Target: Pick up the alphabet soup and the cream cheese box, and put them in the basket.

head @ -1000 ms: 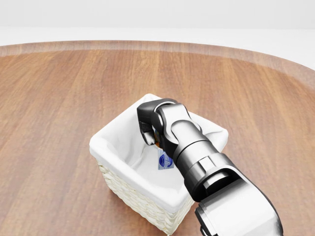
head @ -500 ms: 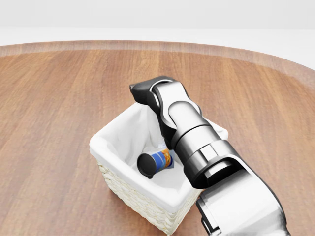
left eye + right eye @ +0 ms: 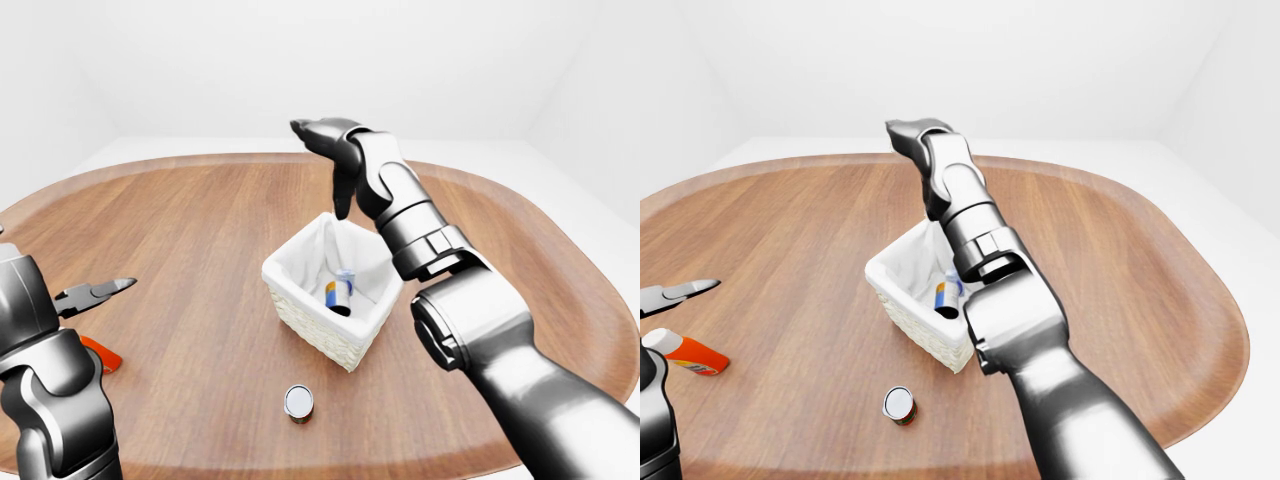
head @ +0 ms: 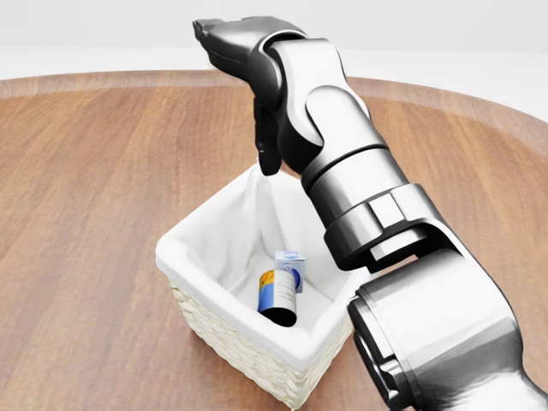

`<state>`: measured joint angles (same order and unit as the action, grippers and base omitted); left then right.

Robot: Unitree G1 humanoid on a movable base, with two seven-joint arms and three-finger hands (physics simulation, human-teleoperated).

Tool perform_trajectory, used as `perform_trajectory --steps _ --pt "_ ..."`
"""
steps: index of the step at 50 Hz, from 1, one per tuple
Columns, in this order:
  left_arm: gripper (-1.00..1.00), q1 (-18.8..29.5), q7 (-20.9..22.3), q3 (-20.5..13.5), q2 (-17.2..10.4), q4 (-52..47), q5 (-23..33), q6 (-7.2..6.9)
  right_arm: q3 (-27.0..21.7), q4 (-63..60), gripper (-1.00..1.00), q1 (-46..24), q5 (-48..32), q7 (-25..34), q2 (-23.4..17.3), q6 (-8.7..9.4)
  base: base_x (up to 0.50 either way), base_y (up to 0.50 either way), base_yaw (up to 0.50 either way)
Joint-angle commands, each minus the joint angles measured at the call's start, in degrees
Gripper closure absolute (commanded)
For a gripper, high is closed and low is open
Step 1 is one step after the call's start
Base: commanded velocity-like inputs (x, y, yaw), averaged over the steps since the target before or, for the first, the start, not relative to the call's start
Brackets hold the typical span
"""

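The alphabet soup can (image 4: 277, 297), blue and orange with a dark end, lies tilted inside the white-lined wicker basket (image 4: 183, 250) in the head view. Just above it a small blue-and-white cream cheese box (image 4: 290, 266) leans against the liner. My right hand (image 4: 265, 141) hangs open above the basket's top corner, fingers pointing down, holding nothing. At the left edge of the left-eye view my left hand (image 3: 98, 293) hovers over the table with its fingers stretched out and empty.
A small can (image 3: 298, 402) stands upright on the wooden table (image 3: 180, 230) below the basket in the left-eye view. An orange bottle with a white cap (image 3: 686, 352) lies near my left hand. The table's rounded edge runs close along the bottom.
My right hand let go of the soup can inside the basket and rose clear above it. The can dropped, rolled and now rests tilted against the box.
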<state>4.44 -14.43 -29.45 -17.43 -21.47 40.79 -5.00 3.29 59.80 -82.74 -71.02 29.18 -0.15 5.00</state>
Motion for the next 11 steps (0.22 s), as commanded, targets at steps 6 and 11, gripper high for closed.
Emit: perform_trajectory --steps 6,11 --pt "-1.00 -0.06 -0.31 0.22 0.00 0.34 0.36 0.00 -3.31 -17.27 -1.00 3.34 25.36 -30.74 0.37 0.00 0.00 0.00 0.00" --pt "-1.00 -0.05 -0.50 0.15 0.02 0.64 0.32 0.00 -2.34 -29.60 -1.00 8.30 30.30 -34.67 0.88 0.00 0.00 0.00 0.00"
